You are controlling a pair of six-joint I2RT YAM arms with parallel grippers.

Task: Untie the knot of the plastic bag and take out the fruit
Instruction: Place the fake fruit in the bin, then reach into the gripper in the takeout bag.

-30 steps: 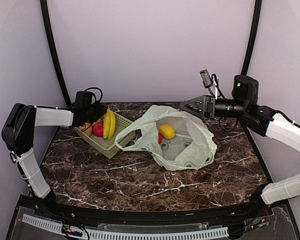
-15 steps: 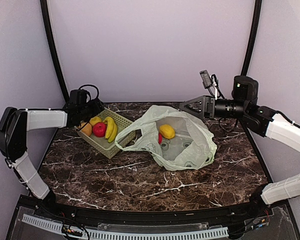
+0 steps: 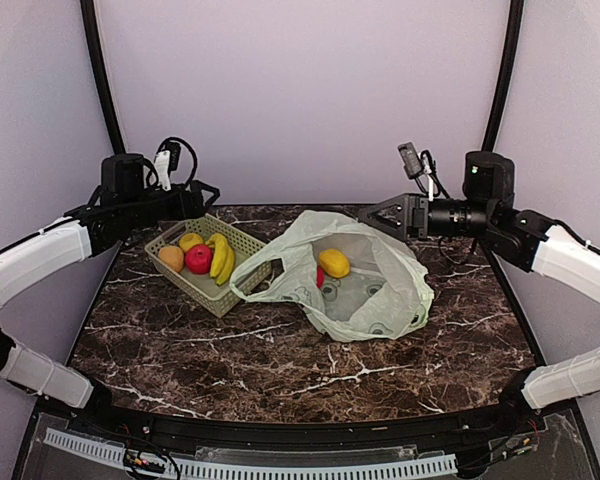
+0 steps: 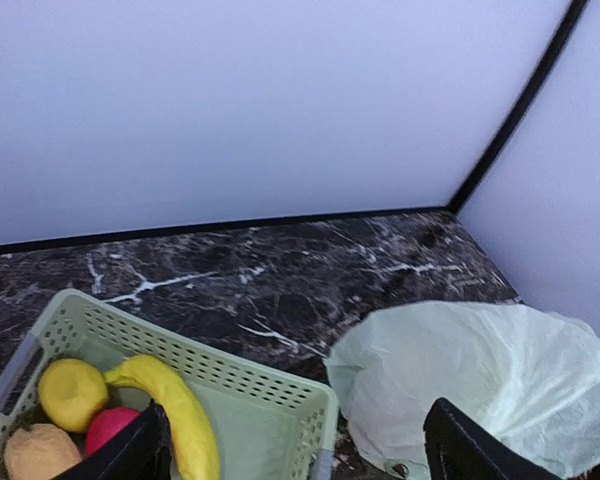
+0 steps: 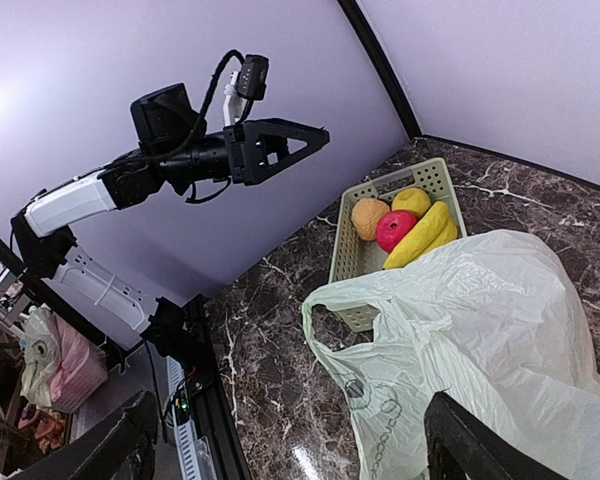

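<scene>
The plastic bag (image 3: 370,285) lies open in the middle of the table, its loop handle (image 3: 252,281) loose; no knot shows. An orange-yellow fruit (image 3: 333,263) and something red lie inside it. The red apple (image 3: 198,258), bananas (image 3: 221,257), an orange fruit (image 3: 171,257) and a yellow-green one (image 3: 190,241) lie in the green basket (image 3: 238,242). My left gripper (image 3: 208,196) is open and empty, raised above the basket's far side; the left wrist view shows the basket (image 4: 230,375) and the bag (image 4: 480,370). My right gripper (image 3: 372,215) is open and empty above the bag's far edge (image 5: 480,330).
The basket stands at the back left, touching the bag's handle. The back wall and black frame posts are close behind both grippers. Bare marble table (image 3: 280,360) lies in front of the bag.
My left gripper has lifted out of the basket and drawn back up and left, uncovering the yellow-green fruit in it. The right arm and the bag have not moved.
</scene>
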